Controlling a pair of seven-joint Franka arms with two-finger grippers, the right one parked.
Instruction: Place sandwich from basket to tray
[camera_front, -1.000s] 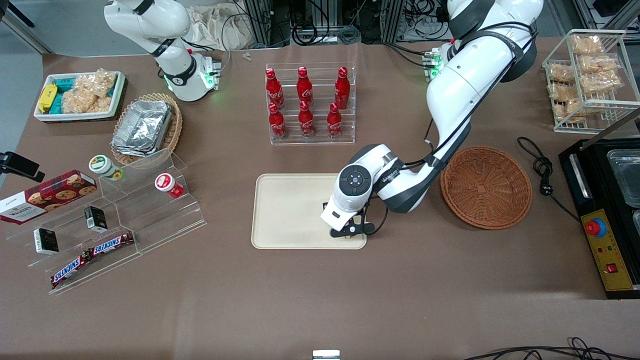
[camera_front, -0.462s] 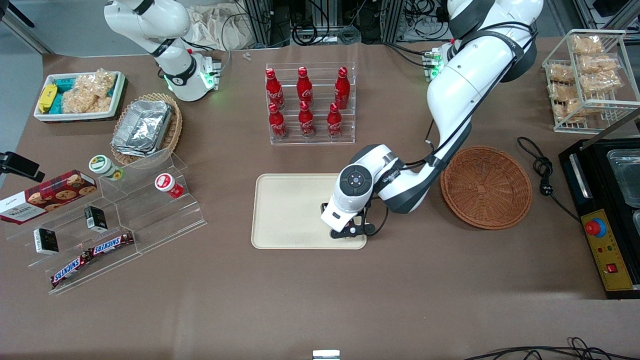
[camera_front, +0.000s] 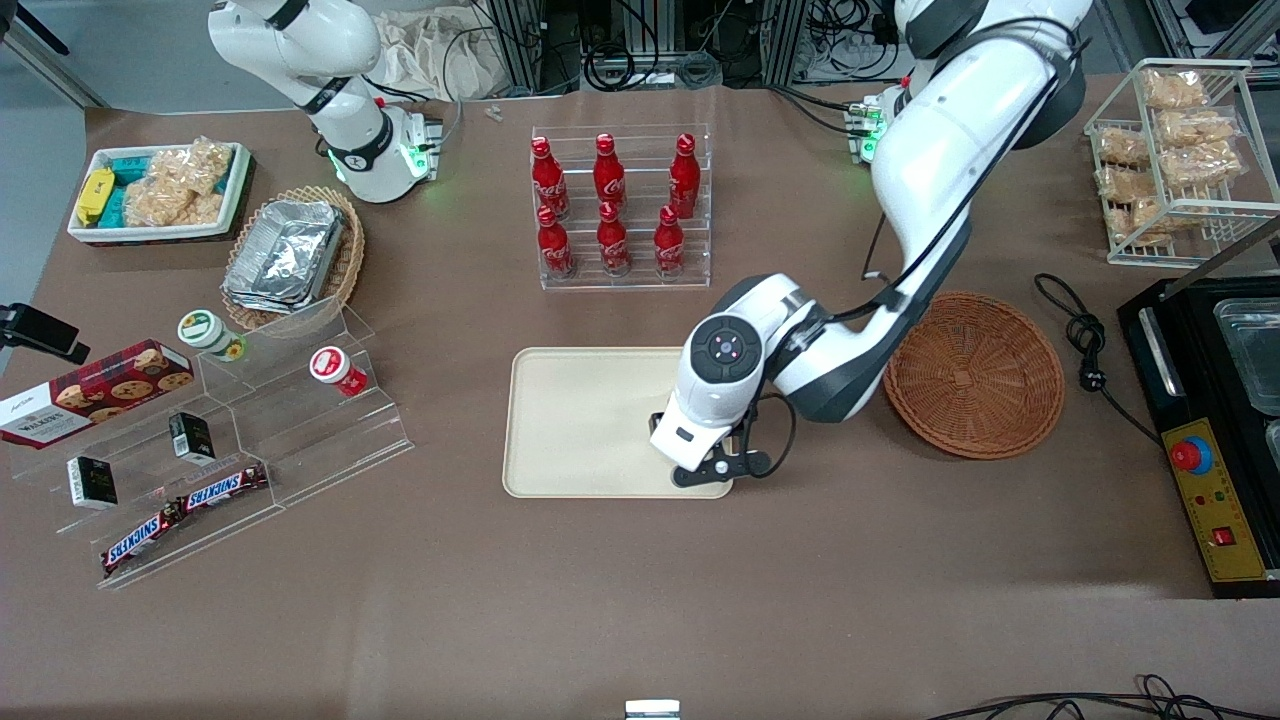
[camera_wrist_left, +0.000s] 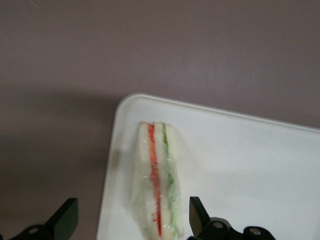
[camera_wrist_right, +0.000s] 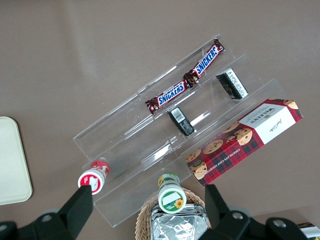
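Note:
The sandwich (camera_wrist_left: 159, 185), a clear-wrapped wedge with a red and a green filling layer, lies on the cream tray (camera_wrist_left: 250, 165) close to one rounded corner. My left gripper (camera_wrist_left: 132, 216) hangs well above it, open, with one black finger (camera_wrist_left: 66, 218) over the table and the other beside the sandwich's green edge. In the front view the gripper (camera_front: 715, 468) is over the tray (camera_front: 580, 420) at its near corner on the working arm's side, and the wrist hides the sandwich. The round brown wicker basket (camera_front: 972, 375) beside the tray holds nothing.
A clear rack of red cola bottles (camera_front: 612, 210) stands farther from the camera than the tray. An acrylic stepped stand with snacks (camera_front: 230, 440) lies toward the parked arm's end. A black machine (camera_front: 1215, 420) and a wire rack of snack bags (camera_front: 1175, 150) stand at the working arm's end.
The wrist has risen and shifted slightly toward the camera and the working arm's end. The gripper stays over the same tray corner.

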